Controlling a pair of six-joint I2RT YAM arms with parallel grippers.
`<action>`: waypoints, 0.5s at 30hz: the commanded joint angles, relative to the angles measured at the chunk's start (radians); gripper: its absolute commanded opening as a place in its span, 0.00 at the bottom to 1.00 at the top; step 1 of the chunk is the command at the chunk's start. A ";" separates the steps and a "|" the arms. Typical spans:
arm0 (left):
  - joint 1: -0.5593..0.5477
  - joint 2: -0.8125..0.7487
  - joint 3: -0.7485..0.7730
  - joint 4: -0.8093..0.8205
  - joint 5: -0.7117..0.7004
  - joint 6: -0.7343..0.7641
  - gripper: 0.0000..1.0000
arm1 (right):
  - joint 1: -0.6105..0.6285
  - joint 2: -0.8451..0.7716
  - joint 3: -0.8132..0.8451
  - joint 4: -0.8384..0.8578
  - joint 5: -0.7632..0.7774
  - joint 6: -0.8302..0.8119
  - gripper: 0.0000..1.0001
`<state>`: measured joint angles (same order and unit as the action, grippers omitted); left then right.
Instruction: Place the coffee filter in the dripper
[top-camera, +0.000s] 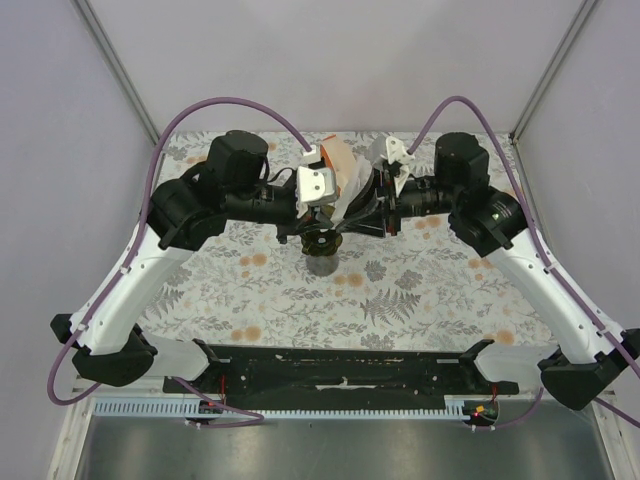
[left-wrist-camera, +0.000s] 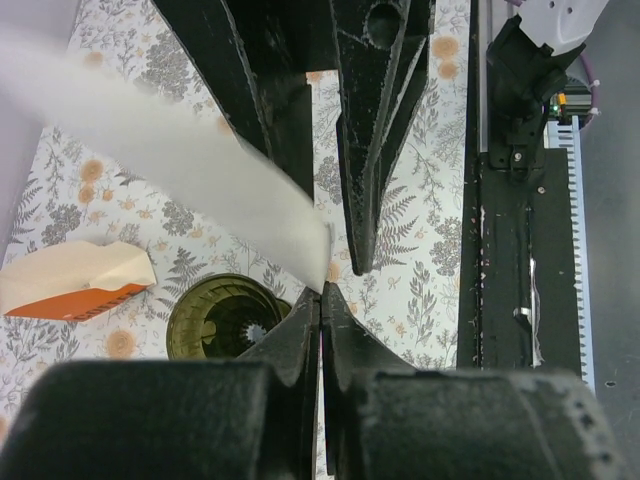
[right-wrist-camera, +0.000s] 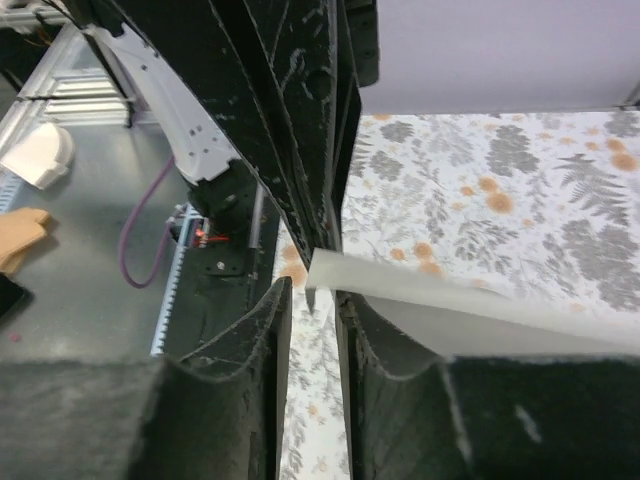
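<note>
- Filter (left-wrist-camera: 180, 160): held in the air. Its long axis runs from 1 pinched corner away from the dripper.
- Dripper (left-wrist-camera: 212, 320): upright and empty, below and just beside the 2 sets of fingertips.
- Left gripper (left-wrist-camera: 322, 300): jaws closed on the filter's corner.
- Right gripper (right-wrist-camera: 312, 295): jaws narrowly apart, with the filter's corner at the gap.
- Judgement: the filter must shift sideways over the dripper.

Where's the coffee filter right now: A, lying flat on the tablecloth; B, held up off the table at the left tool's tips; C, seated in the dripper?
B: a corner of the coffee filter is pinched at the left tool, and the dripper below it is empty.
</note>
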<state>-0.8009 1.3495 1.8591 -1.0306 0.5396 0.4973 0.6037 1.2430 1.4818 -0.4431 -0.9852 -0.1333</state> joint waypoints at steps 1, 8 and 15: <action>-0.006 -0.016 0.000 0.047 -0.001 -0.068 0.02 | -0.038 -0.072 -0.017 0.011 0.031 -0.026 0.39; -0.007 -0.015 0.000 0.066 0.008 -0.074 0.02 | -0.041 -0.086 -0.018 0.014 0.008 -0.016 0.41; -0.006 -0.012 0.009 0.066 0.005 -0.075 0.02 | -0.041 -0.057 -0.003 0.032 -0.009 0.020 0.32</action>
<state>-0.8028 1.3491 1.8587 -0.9974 0.5335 0.4603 0.5632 1.1759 1.4532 -0.4419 -0.9745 -0.1390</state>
